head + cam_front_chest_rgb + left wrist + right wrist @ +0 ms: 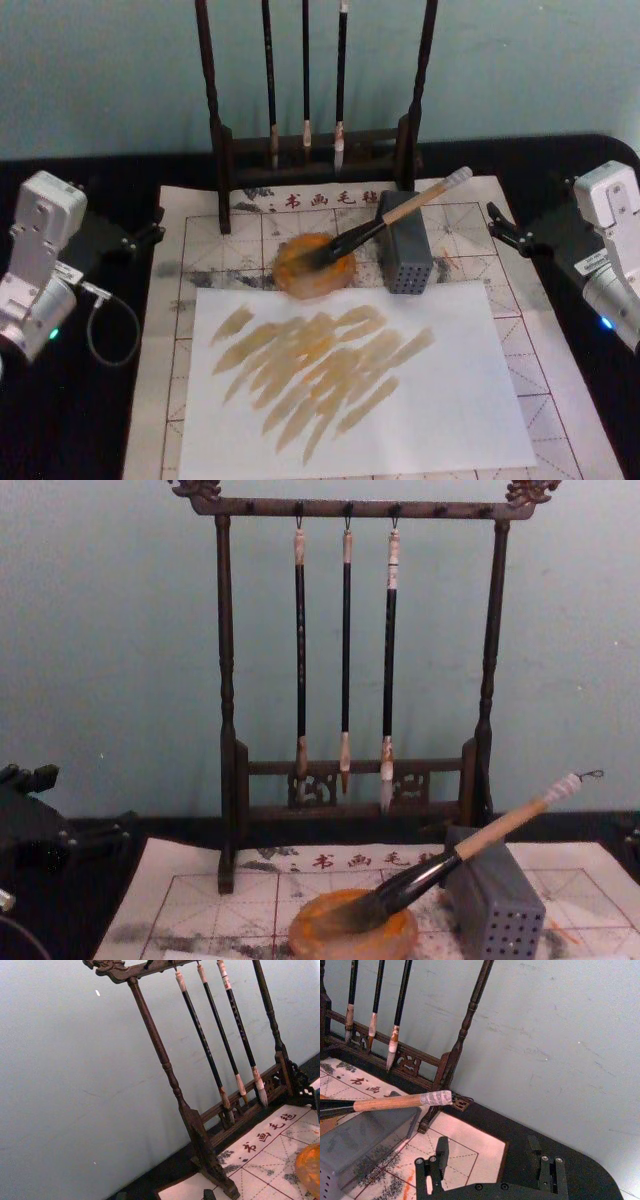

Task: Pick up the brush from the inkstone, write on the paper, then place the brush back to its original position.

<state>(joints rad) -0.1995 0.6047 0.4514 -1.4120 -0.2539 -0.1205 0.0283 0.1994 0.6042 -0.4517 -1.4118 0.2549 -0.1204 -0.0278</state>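
1 brush [385, 222] rests on inkstone [298, 284]; left hand [156, 224] and right hand [488, 1143] wide beside paper [520, 330].

We see the brush [392, 217] tilted, its inked tip resting in the orange-brown inkstone [295, 281], near the red-gridded paper's [165, 340] far edge.

Your left arm [38, 262] sits low at the left side, wrist turned so that the left gripper [150, 232] points inward, jaws parted. Your right arm [612, 250] mirrors it at the right side. The right gripper [500, 228] also points inward, its fingers [442, 1152] spread wide and empty.
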